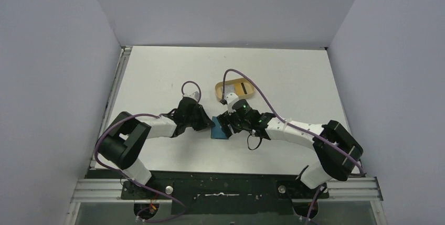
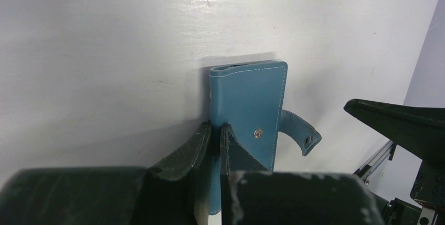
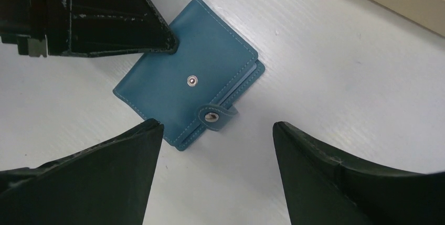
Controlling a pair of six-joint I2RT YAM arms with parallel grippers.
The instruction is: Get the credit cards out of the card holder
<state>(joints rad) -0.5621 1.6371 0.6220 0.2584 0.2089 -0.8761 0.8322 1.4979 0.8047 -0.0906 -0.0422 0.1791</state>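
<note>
White desk (image 1: pixel 294 78) enclosed by pale grey walls (image 1: pixel 52 52), with both arm bases bolted at the near edge. Midway between the left and right edges, somewhat closer to the near edge than the far one, the teal card holder (image 3: pixel 183 94) lies flat and folded shut. Its snap tab (image 3: pixel 216 116) is undone and curls free of the metal stud (image 3: pixel 192 81) on the cover (pale layers show between the covers along the open side). The left gripper (image 2: pixel 216 130) reaches in from the left. Its fingers (image 2: pixel 202 143) are drawn almost together, with one edge of the holder pinched between them. The right gripper (image 3: pixel 215 125) hangs above the holder from the right. Its jaws are spread wide, one to either side of the tab end, neither touching the leather. Just beyond the right gripper, toward the far edge, sits a tan oval tray (image 1: pixel 219 93). It bears a dark stripe, whose nature cannot be told.
</note>
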